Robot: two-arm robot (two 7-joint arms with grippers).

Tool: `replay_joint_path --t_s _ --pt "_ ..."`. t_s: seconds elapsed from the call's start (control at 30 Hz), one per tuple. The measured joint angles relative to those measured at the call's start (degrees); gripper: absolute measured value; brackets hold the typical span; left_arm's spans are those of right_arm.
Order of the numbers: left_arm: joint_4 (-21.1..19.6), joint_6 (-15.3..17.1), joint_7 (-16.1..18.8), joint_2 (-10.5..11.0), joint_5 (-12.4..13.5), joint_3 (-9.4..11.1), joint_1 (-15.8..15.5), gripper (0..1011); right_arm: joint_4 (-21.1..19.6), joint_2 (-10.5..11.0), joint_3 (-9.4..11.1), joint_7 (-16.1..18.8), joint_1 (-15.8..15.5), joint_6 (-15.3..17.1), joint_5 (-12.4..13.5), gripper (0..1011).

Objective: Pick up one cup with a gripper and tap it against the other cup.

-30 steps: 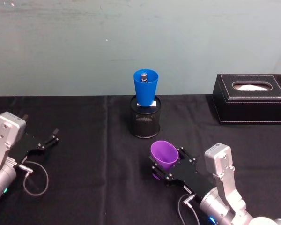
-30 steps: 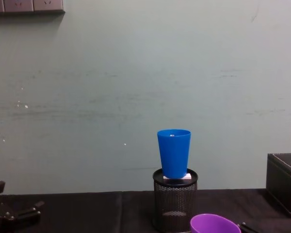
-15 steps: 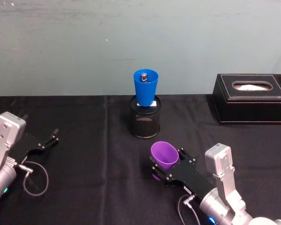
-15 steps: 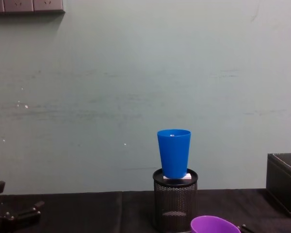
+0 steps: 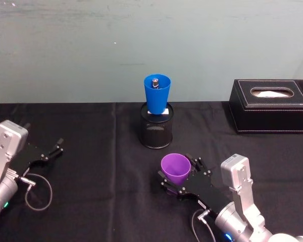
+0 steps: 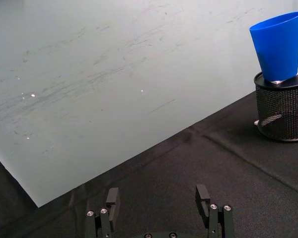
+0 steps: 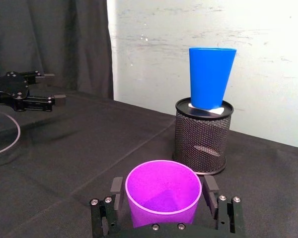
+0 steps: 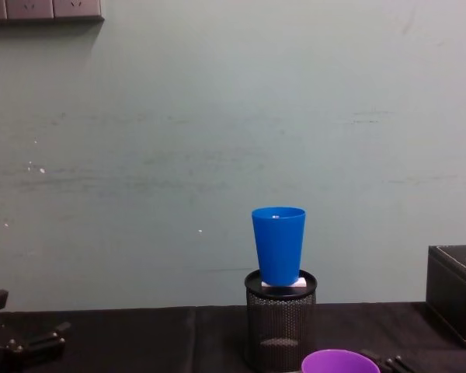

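Head view: the left claw (image 5: 54, 149) rests open and empty left of the black mesh pen holder (image 5: 157, 132) carrying the bright blue tapered plastic tumbler (image 5: 156, 93), while nearer, the right claw (image 5: 180, 176) is open around the purple plastic tumbler (image 5: 175, 168); tapping remains.

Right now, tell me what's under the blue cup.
The blue cup stands on a white card lying across the top of the black mesh pen holder. Whatever the holder contains below the card is hidden.
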Motion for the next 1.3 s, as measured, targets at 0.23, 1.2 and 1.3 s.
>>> replay_joint_path --t_s 0.23,1.2,1.3 --pt "0.00 0.00 0.00 0.00 0.00 0.00 0.00 1000 -1.27 0.09 -0.22 -0.41 -0.04 0.07 -1.04 1004" --pt "0.00 0.00 0.00 0.00 0.00 0.00 0.00 1000 -13.80 -1.08 5.34 -8.72 -3.85 3.00 -3.47 1004" --pt "0.00 0.00 0.00 0.00 0.00 0.00 0.00 1000 -14.18 -2.47 6.99 -11.96 -4.81 4.40 -4.89 1004"
